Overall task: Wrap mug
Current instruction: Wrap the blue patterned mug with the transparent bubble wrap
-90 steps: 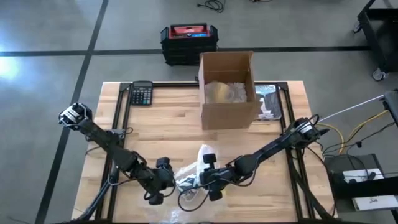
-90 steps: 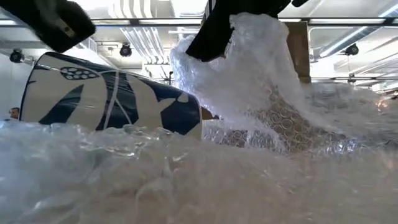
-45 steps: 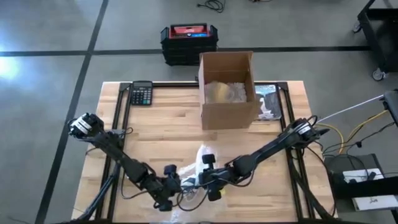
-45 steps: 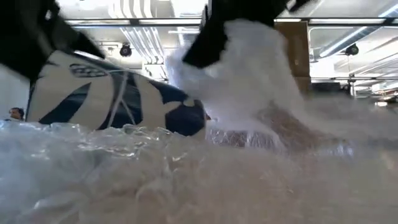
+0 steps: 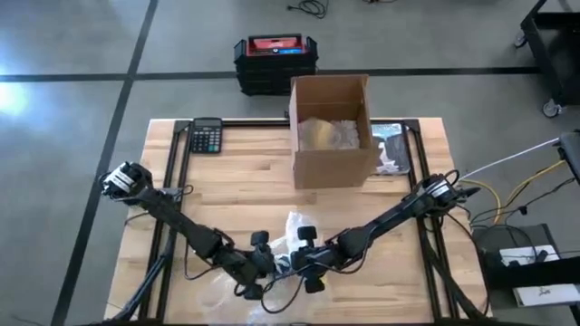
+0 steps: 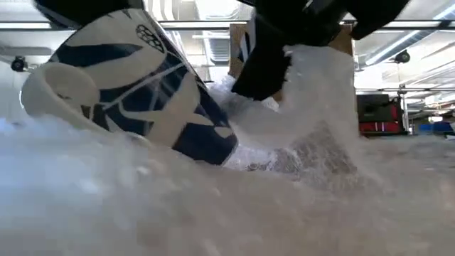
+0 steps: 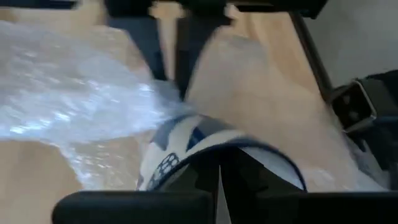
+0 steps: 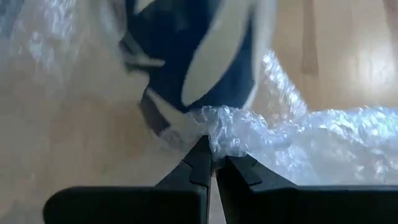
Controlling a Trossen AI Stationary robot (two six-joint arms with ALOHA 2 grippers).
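- The room: grey concrete floor around the table (image 5: pixel 245 186), a black-and-red case (image 5: pixel 275 52) at upper centre of the high view, and a cart with cables at the right edge.
- The table is pale wood with a dark frame. It carries an open box (image 5: pixel 332 129) with crumpled paper inside at upper centre, and a calculator (image 5: pixel 207 136) at upper left.
- The wrap (image 6: pixel 213 206) is a loose sheet of clear bubble film that fills the lower half of the low view and rises in a ridge at centre right. It looks light, soft and springy, likely to unfold once released.
- The mug (image 6: pixel 135 78), white with a dark blue leaf pattern, sits in the upper left of the low view, tilted with its mouth to the left, resting on the wrap. In the high view that spot is at lower centre, between the two arms.
- The mug looks ceramic: stiff, smooth, fairly heavy and breakable. I judge the rim or wall the surest hold, since the glaze may slip.
- The left gripper (image 7: pixel 219 180) has its fingers pressed together on the mug's rim.
- The right gripper (image 8: pixel 213 163) pinches a bunched edge of the wrap just beside the mug.
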